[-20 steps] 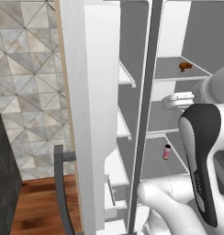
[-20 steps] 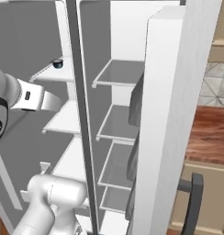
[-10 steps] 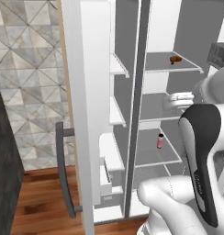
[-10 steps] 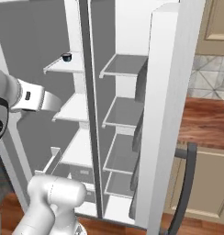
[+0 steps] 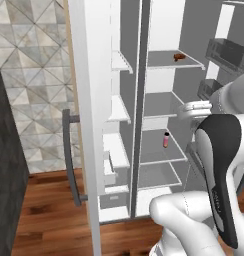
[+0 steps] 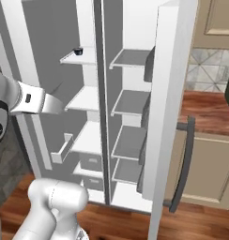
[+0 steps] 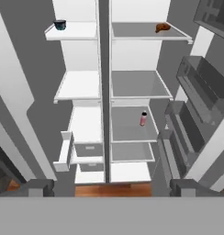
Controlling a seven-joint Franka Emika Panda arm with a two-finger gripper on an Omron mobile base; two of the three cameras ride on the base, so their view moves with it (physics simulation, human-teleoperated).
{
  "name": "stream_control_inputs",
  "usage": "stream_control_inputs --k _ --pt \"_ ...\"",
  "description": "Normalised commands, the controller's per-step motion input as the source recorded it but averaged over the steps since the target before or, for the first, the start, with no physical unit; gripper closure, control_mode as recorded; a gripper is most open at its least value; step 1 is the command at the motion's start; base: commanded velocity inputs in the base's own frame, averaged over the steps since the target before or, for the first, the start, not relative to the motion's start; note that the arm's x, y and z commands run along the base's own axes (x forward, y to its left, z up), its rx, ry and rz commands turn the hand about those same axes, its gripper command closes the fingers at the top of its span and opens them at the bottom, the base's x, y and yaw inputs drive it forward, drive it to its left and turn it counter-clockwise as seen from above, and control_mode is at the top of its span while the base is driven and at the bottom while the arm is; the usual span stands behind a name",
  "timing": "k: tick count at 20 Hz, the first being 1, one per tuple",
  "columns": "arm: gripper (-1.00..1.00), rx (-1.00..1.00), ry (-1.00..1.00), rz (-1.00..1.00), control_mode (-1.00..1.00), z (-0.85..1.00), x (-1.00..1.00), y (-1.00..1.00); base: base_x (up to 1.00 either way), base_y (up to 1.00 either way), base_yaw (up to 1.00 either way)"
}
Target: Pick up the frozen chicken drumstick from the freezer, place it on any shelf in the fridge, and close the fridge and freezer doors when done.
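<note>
Both doors stand open. The chicken drumstick (image 7: 162, 27) lies on the top shelf (image 7: 146, 31) of the right compartment, toward that shelf's right edge. A pink bottle (image 7: 143, 118) stands upright two shelves lower, near the right edge. A dark cup (image 7: 59, 25) sits at the left edge of the left compartment's top shelf. No lettering is legible. The pincer (image 7: 109, 187) is spread wide, holding nothing.

Both doors hang wide open, so either side is reachable straight on. The divider post (image 7: 103, 92) splits the two compartments. On the right, door bins (image 7: 203, 87) crowd that edge, and a pink bottle (image 7: 143, 118) stands mid-shelf. The top right shelf (image 7: 132, 31) is bare except for the drumstick (image 7: 162, 27) near its right edge.
</note>
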Motion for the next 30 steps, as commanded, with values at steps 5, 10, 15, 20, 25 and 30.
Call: stream_control_inputs --k 5,10,15,20,25,30 --pt "-1.00 0.00 0.00 0.00 1.00 0.00 0.00 0.00 -0.55 0.00 0.00" --pt "-1.00 0.00 0.00 0.00 1.00 0.00 0.00 0.00 -0.36 -0.01 0.00" --pt "-1.00 0.00 0.00 0.00 1.00 0.00 0.00 0.00 -0.21 -0.17 -0.03" --pt "-1.00 0.03 0.00 -0.02 -1.00 0.00 -0.16 -0.12 -0.09 -0.07 -0.02" --pt "-1.00 0.01 -0.04 -0.02 -1.00 0.00 -0.41 -0.04 0.00 0.00 0.00" --pt "-1.00 0.00 -0.14 0.00 -1.00 0.01 -0.64 0.00 0.00 0.00 0.00"
